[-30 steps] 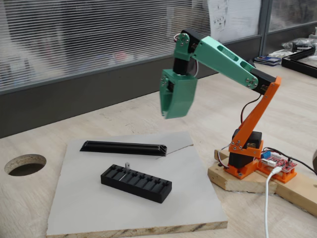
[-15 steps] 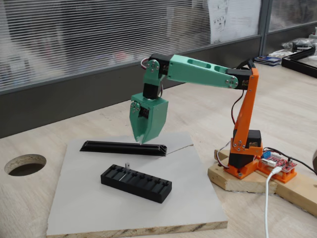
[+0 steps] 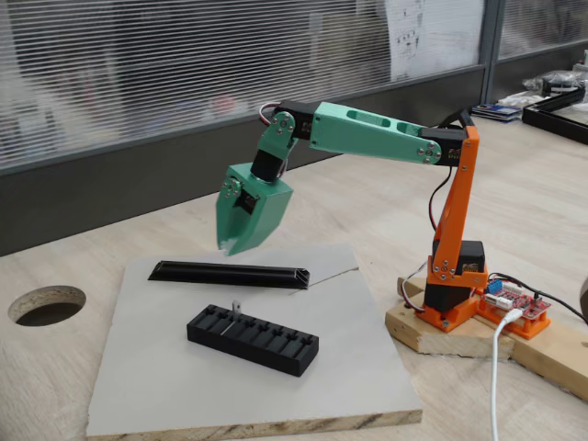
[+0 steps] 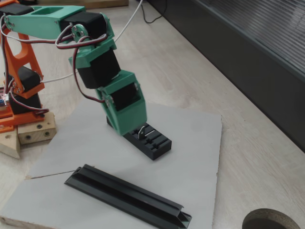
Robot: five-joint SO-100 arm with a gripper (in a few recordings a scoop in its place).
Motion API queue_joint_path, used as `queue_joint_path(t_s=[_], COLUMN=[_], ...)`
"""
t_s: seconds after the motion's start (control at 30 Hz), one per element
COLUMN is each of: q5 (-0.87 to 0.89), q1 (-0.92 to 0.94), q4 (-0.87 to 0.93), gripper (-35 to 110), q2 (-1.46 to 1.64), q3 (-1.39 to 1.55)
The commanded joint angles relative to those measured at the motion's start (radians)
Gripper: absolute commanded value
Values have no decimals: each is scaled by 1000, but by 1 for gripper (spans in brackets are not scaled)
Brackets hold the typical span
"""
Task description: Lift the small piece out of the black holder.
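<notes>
Nearest in a fixed view, low in the centre of the frame, the black holder (image 3: 253,339) lies on a grey board (image 3: 165,386) whose raw chipboard edge runs along the bottom. The small piece (image 3: 236,308) stands upright in a slot near the holder's left end, a thin silvery tab poking above the top face. Just behind, in the middle of the frame, a long black triangular bar (image 3: 230,274) lies across the board, apart from the holder.

Above the bar, left of centre, the green gripper (image 3: 227,247) hangs tip-down, tilted toward the left, clear of both bar and holder. Its claw is together. The green forearm runs right to the orange upright and base (image 3: 450,303), fixed to a wooden block at the right edge. A round hole (image 3: 46,304) is cut in the wooden table (image 3: 55,395) at the left.

In the other fixed view the bar (image 4: 127,195) is nearest, along the bottom; the holder (image 4: 153,142) sits mid-frame with the tab (image 4: 141,130) at its near-gripper end, the gripper (image 4: 128,125) partly overlapping the holder in the picture.
</notes>
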Motion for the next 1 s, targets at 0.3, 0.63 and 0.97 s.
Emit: queue_joint_path(t_s=[0.3, 0.63, 0.97], q5=[14, 15, 15], q1=[-29, -209, -193], q4=[-25, 169, 166], gripper=[17, 26, 26], q2=[14, 11, -104], q3=[-17, -15, -25])
